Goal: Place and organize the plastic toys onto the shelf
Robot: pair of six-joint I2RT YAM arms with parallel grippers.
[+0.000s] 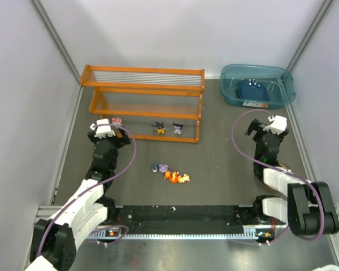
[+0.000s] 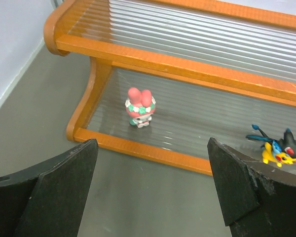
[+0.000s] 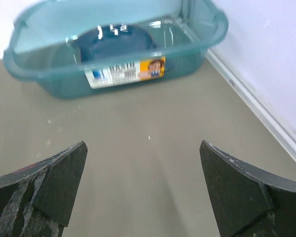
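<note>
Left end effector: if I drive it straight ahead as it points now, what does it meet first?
The open left end effector would probably meet the shelf first, at its orange bottom front rail. The pink toy stands on that tier just behind it, slightly left. Depth is unclear.

Three toys (image 1: pixel 177 128) stand on the shelf's (image 1: pixel 142 82) lowest tier, about five more lie before it, and one teal bin (image 1: pixel 229 95) sits right of it.
</note>
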